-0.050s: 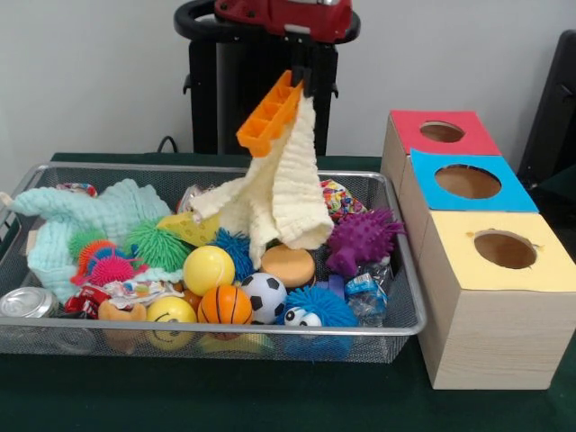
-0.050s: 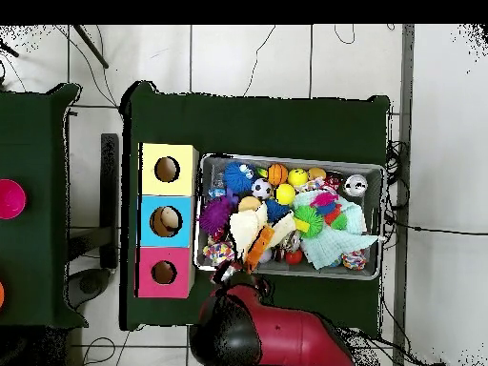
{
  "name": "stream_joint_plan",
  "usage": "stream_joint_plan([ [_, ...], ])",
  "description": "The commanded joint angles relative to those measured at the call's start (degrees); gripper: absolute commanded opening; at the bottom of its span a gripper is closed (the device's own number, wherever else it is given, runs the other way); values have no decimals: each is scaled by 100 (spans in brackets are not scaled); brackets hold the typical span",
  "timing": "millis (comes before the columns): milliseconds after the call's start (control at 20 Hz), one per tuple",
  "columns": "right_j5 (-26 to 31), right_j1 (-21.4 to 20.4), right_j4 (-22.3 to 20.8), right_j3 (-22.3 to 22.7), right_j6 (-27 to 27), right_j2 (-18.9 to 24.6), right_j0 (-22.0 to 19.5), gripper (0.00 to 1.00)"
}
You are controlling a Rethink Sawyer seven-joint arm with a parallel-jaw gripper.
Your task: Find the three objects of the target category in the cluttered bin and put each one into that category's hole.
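Gripper (image 1: pixel 300 85) hangs above the wire mesh bin (image 1: pixel 400 333), clenched on an orange ladder-like plastic piece (image 1: pixel 269 114) together with a cream waffle cloth (image 1: pixel 279 193); the cloth drapes down from the grip with its lower edge reaching the toys. In the overhead view the orange piece (image 2: pixel 258 246) and cloth (image 2: pixel 244 229) sit at about 7 o'clock in the bin (image 2: pixel 289 158). Under the cloth, at about 6 o'clock from it: a peach round disc (image 1: pixel 288 265), soccer ball (image 1: pixel 263 297), basketball (image 1: pixel 225 306), yellow ball (image 1: pixel 208 269). Purple spiky toy (image 1: pixel 362 240) at 3 o'clock of the cloth, mint towel (image 1: pixel 94 216) at 9 o'clock, crushed can (image 1: pixel 27 302) at the bin's 8 o'clock corner. Three boxes stand just beside the bin at 3 o'clock: red-topped (image 1: pixel 443 132), blue-topped (image 1: pixel 468 181), yellow-topped (image 1: pixel 504 249), each with a round hole. Which category is the target cannot be told.
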Motion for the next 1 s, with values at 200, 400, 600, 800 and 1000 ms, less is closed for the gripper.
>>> stream_joint_plan([
  [200,-1762,1342,609,-59,1511,-456,770,0],
  [400,-2595,1924,880,-14,1631,-528,975,0],
  [600,-2932,2125,1183,-30,1533,-641,1135,0],
  [800,-2870,1914,1517,-34,1234,-946,1371,0],
  [1000,-2948,1925,1743,-97,1090,-1170,1574,0],
])
